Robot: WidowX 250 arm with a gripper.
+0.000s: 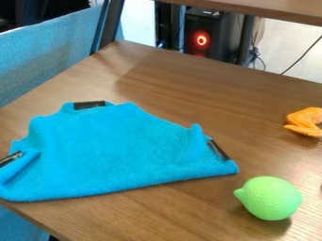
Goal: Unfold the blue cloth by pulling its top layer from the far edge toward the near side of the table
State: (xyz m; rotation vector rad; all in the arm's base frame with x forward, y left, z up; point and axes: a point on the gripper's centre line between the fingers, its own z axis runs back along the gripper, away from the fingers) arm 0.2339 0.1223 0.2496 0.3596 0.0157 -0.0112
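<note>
A bright blue cloth (125,150) lies spread on the left part of the wooden table, its lower edge long and fairly straight. Dark strips show at its top, left and right corners, and small folds rise at the left and right ends. To the right of the cloth's right corner, nearer the front, rests a green lime-like fruit (271,198), its tip pointing left. An orange object (305,122) of curved, folded shape sits at the right edge, farther back. The cloth, the green fruit and the orange object lie apart from one another.
The brown wooden table (170,84) narrows to a corner at the upper left. Blue fabric panel (50,61) stands along its left side. Behind are dark metal legs, a black computer case (211,35) with a red light, cables, and another tabletop (270,8) at the top.
</note>
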